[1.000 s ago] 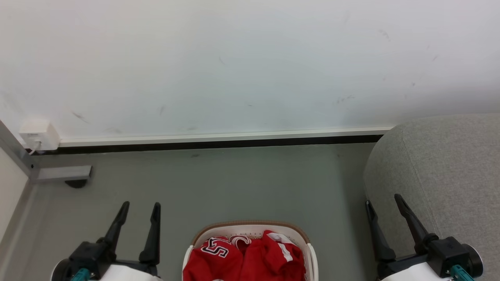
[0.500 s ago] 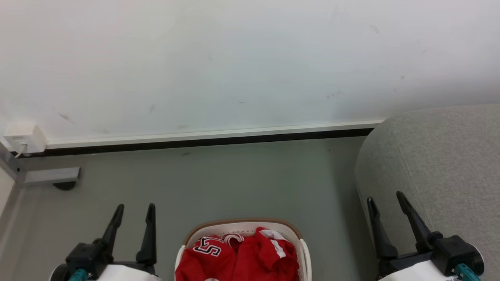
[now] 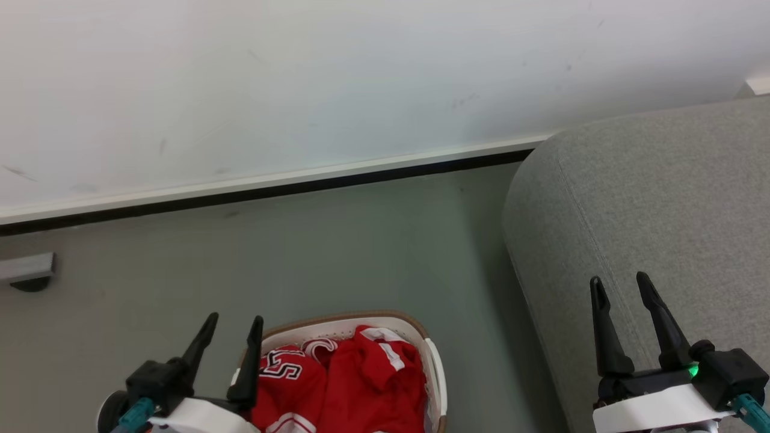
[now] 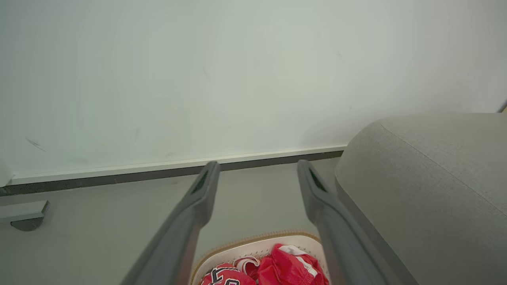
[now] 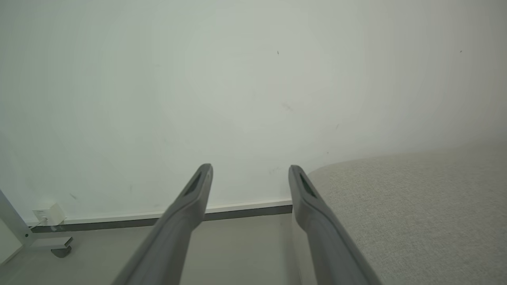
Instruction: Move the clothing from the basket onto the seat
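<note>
Left gripper (image 3: 236,317): fingers apart, empty; now closer to basket (image 3: 337,317), one finger across its rim
Right gripper (image 3: 619,278): fingers apart, empty; over seat (image 3: 649,204) edge
Clothing (image 3: 355,379): unmoved in basket

Before me is a pale wall (image 3: 301,78) with faint dark scuffs; a white skirting strip (image 3: 271,179) runs along its foot above a dark line. The floor (image 3: 361,252) is smooth grey-green; at my left a grey metal foot (image 3: 24,267) rests on it; at my right stands the light grey seat (image 3: 649,198).
</note>
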